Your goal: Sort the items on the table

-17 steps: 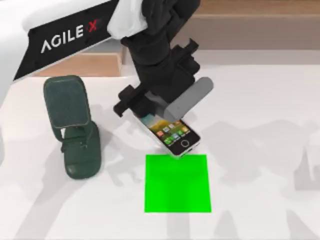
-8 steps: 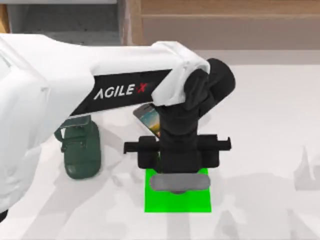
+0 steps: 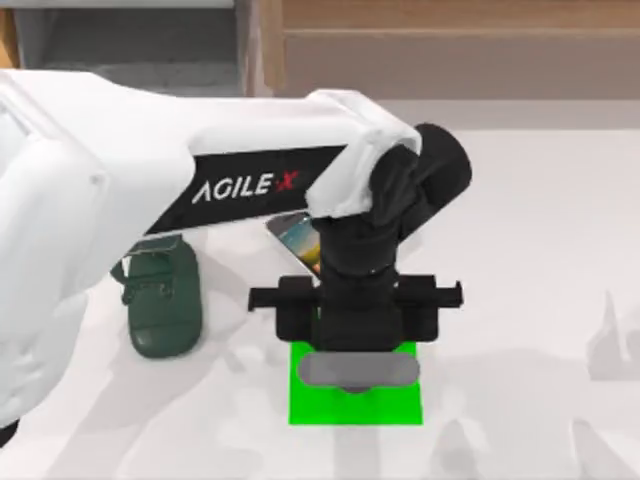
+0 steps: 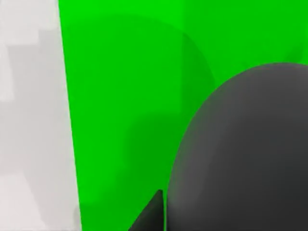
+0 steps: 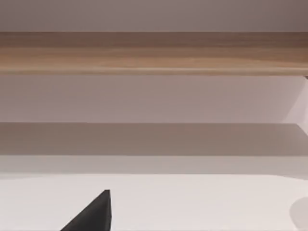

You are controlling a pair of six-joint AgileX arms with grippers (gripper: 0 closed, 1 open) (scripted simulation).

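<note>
Top view, left to right: the left arm, white with white and red AgileX lettering on a black section, reaches from the left edge across the white tabletop. A dark green phone stand sits at the tabletop's left, partly under the arm. Near the middle, the phone lies flat on the tabletop, its icon screen facing up and most of it hidden beneath the arm's black wrist. Just in front of the phone, the left gripper points down over the far edge of the green square, which lies flat on the tabletop. Whether the gripper is grasping or has let go cannot be told here, since the wrist hides its fingertips. The right half of the tabletop carries shadows.

Left wrist view: the mouse, a dark grey rounded body, sits directly over the green square, casting a soft shadow on it; whether it touches the square cannot be told. A dark fingertip lies just beside the mouse. A strip of white tabletop borders the square.

Right wrist view: the right arm is parked, its camera facing a wooden shelf beyond the tabletop, with a dark finger edge in the foreground.
</note>
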